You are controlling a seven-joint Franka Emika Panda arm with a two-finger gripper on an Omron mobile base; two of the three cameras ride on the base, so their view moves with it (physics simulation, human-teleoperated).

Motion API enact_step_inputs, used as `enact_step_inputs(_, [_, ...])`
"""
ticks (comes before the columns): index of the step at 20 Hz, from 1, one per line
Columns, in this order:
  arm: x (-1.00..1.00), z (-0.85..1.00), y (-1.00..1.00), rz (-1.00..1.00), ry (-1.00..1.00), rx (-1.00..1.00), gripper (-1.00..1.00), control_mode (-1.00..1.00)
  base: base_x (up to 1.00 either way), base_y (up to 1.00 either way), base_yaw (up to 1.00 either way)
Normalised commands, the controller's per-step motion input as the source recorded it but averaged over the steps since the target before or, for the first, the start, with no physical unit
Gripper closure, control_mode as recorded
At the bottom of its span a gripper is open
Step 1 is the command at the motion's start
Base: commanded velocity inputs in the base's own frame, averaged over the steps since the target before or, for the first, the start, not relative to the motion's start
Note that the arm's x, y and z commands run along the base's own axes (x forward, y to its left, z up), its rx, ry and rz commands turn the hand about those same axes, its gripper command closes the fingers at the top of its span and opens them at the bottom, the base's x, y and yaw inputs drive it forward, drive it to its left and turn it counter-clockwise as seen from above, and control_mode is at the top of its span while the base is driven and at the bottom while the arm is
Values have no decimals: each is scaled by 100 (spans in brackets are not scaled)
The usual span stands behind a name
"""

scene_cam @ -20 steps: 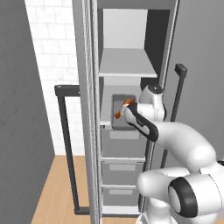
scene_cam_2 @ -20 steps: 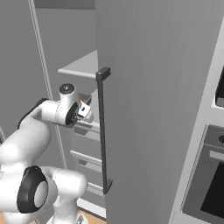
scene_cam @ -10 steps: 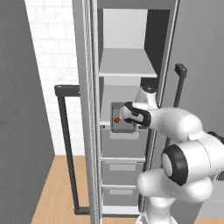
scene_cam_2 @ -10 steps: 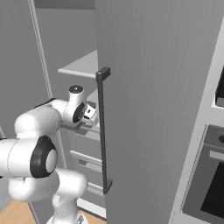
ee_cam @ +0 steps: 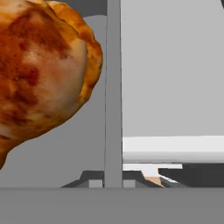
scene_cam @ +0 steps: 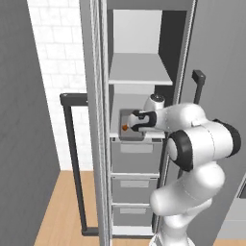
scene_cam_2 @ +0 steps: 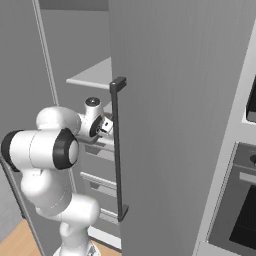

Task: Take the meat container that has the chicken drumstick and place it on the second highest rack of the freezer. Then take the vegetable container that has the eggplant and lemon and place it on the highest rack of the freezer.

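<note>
1. Left base view: I am seeing the gripper [scene_cam: 130,123] reaching into the freezer [scene_cam: 139,72], its jaws pinched tight on the wall of the grey meat container [scene_cam: 129,130]. The container is sitting on, or just above, the second highest rack [scene_cam: 115,122]; I cannot tell which.
2. Hand view: the chicken drumstick [ee_cam: 41,70] is lying inside, very close to the camera, with the container wall [ee_cam: 113,92] running straight into the grip.
3. Risk I am weighing: if the container is hanging past the rack's front edge, letting go could tip it out and spill the drumstick.
4. Right base view: the wrist [scene_cam_2: 95,125] is working close beside the door handle [scene_cam_2: 117,150]; a careless pull-back could clip it.
5. The highest rack [scene_cam: 139,72] is sitting just overhead, so lifting while withdrawing could knock it.
</note>
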Motion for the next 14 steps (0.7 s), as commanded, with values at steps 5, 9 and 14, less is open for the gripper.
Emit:
enact_step_inputs(5, [80, -4, 0, 0, 5, 0, 100, -100, 0, 0, 0])
enact_step_inputs(9, [60, -20, -6, 0, 2, 0, 100, -100, 0, 0, 0])
enact_step_inputs(14, [0, -51, -3, 0, -1, -3, 100, -100, 0, 0, 0])
